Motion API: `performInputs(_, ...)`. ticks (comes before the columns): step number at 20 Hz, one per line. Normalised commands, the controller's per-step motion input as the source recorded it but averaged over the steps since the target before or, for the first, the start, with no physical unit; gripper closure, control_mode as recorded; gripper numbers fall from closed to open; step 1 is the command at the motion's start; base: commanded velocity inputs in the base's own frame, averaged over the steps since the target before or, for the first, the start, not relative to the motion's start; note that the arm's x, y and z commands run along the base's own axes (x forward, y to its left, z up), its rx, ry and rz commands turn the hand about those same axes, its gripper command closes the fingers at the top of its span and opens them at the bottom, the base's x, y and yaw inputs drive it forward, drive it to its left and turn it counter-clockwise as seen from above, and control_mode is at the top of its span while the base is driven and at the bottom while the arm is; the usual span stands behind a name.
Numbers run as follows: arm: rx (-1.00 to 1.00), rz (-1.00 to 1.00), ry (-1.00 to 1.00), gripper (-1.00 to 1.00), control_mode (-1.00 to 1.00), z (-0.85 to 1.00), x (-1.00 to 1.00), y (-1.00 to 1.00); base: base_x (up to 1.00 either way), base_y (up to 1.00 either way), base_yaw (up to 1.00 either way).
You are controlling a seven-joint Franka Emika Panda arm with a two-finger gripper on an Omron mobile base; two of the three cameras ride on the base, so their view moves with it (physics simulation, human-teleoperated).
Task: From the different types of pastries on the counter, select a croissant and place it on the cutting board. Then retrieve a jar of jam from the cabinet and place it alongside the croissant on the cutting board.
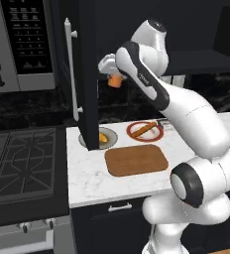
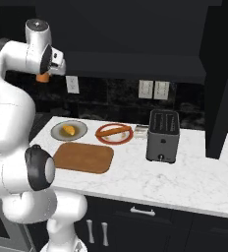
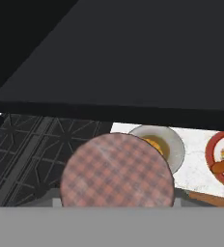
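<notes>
While the croissant (image 2: 69,130) lies on its grey plate (image 2: 57,133) and the board (image 2: 84,157) beside it is bare, the jaws hold the jam jar (image 1: 115,81) up by the cabinet (image 1: 89,74); neither item looks placed yet.

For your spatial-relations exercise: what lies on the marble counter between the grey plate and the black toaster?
In the right base view, between the grey plate and black toaster lies a red-rimmed plate carrying the long orange-brown pastry.
</notes>
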Motion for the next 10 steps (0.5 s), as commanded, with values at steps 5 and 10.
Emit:
performInputs(5, 0.06, -0.11, -0.16, 1.0, -1.0, -0.93, -1.0, -0.41, 0.0, 0.0, 0.0)
performInputs(10, 0.0, -0.06, -0.06, 1.0, -1.0, -0.74, -0.81, -0.31, 0.0, 0.0, 0.0)
